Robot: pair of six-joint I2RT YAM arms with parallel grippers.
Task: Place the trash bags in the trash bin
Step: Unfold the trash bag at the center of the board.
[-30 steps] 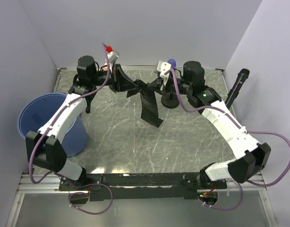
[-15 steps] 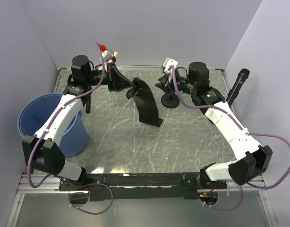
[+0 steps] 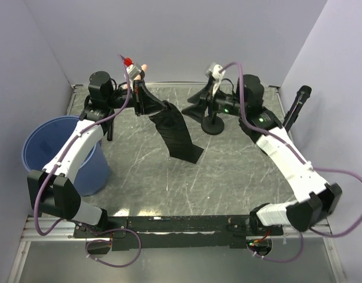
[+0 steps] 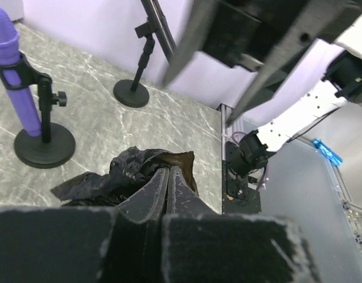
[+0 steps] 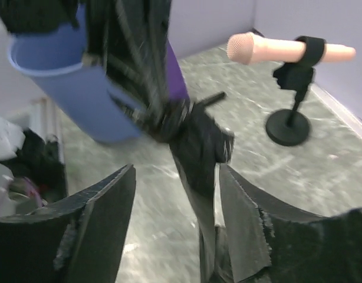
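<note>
Lower centre of the left wrist view: left gripper (image 4: 168,174), fingers pressed flat together and pinching a crumpled fold at the top of the trash bag (image 4: 119,177). In the top view, upper centre-left of the frame, black film draped down and to the right from that pinch. Lower end at or just above the table (image 3: 246,177); contact not discernible.

Centre of the right wrist view: right gripper (image 5: 176,177), jaws spread wide, gripping nothing. Bag hanging just beyond the gap, apparently clear of both fingers.

Left edge of the top view: trash bin (image 3: 91,172), mouth upward, well apart from the bag, partly covered by the left forearm.

Bystanders: purple microphone (image 4: 13,65) on a black stand at the left of the left wrist view; pink microphone (image 5: 275,48) on another stand at the upper right of the right wrist view.

Handling, as a judgement:
- Light, limp and thin, with no stiffness to push against.
- Likely to swing, trail and cling when carried.
- Probably smooth enough to slide out of a shallow pinch.
- Best taken at a gathered bunch near the top, several layers thick. A single layer would be more apt to slip or tear.

For the carry towards the left of the frame, lift high enough for the trailing end to clear the rim, and let go only over the mouth.
</note>
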